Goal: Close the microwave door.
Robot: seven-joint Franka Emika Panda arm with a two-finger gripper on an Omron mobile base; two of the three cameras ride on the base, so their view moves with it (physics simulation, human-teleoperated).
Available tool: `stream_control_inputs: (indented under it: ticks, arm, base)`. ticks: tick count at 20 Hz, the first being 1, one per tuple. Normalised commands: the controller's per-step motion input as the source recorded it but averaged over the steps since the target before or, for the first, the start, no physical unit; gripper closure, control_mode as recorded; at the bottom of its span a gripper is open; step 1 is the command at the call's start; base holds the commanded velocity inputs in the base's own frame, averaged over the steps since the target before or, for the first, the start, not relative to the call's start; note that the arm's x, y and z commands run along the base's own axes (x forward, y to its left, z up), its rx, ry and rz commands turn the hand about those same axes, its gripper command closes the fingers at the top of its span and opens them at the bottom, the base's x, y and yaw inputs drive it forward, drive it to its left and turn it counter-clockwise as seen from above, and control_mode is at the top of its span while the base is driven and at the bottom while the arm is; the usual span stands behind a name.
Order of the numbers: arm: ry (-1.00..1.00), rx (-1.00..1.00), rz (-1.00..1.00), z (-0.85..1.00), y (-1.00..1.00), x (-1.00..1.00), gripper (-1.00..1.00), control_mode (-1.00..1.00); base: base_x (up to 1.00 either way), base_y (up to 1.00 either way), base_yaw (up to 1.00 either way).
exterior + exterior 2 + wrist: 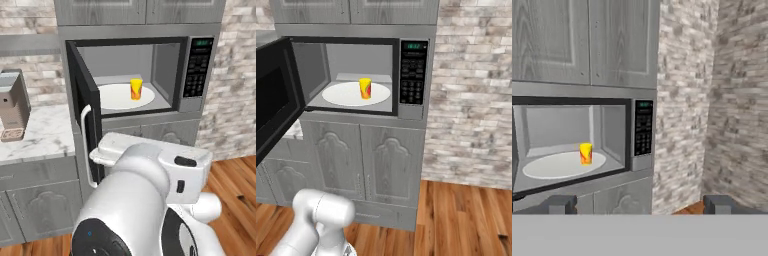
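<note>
Wood flooring (pixel 466 210) and a pale brick wall (pixel 712 100) frame the kitchen. From the hand camera, the claw (pixel 639 205) has its tips spread wide apart, holding nothing. Ahead and to its left, the microwave (pixel 587 140) gapes, a yellow cup (pixel 585 153) on its turntable. Left base view alone shows the microwave door (pixel 85 107) with its white handle and a countertop appliance (pixel 12 105) on marble.

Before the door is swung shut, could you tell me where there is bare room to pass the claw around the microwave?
The microwave door stands wide open to the left. Free room lies in front of the cavity, between door and keypad panel. The marble counter left of the door is bare beside the small appliance. Inside, a yellow cup sits on the turntable.
</note>
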Motion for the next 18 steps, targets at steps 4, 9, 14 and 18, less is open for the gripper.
stream_control_inputs:
  ticks: [4,9,14,18]
  arm:
    - [-0.13,-0.13,-0.32,-0.17,1.0,-0.1,-1.0,-1.0]
    - [-0.17,-0.08,-0.33,-0.22,1.0,0.19,-1.0,-1.0]
    - [-0.06,-0.03,-0.29,-0.4,0.76,0.97,-1.0,-1.0]
    - [-0.02,0.0,-0.12,-0.58,0.11,1.0,-1.0,-1.0]
  base:
    - [0.0,0.0,0.0]
    - [0.0,0.0,0.0]
    - [0.0,0.0,0.0]
    - [0.0,0.0,0.0]
